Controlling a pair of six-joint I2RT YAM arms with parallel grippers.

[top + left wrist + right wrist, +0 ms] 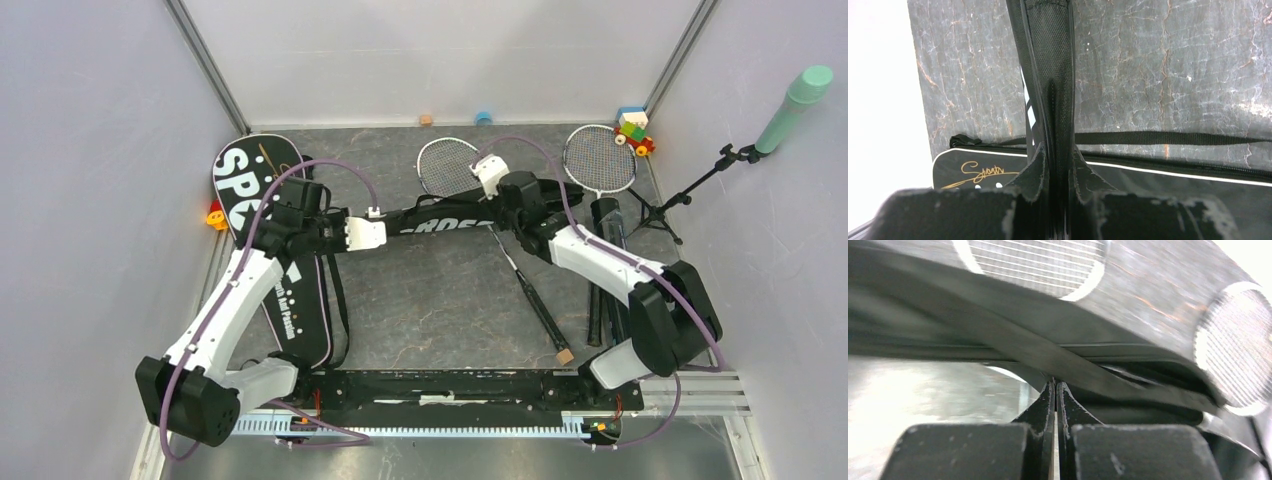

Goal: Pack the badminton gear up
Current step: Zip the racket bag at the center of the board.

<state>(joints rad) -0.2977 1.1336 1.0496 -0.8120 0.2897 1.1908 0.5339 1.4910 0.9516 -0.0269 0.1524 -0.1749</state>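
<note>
While two rackets (447, 165) lie unpacked on the table (430, 300), the left gripper (383, 228) clamps one end of the stretched CROSSWAY bag (440, 222); the right gripper (500, 212) is pinched tight at the other. Packing looks barely begun.

High rear view down over table (430, 290), wrist views close against black bag (1053, 60)

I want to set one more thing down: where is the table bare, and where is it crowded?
Biggest bare patch: the table middle, bordered by the SPORT bag, the stretched CROSSWAY bag and the left racket shaft. A smaller one: far edge, between SPORT bag and that racket's head. Crowded: right side, with right racket, black tube, microphone stand.
</note>
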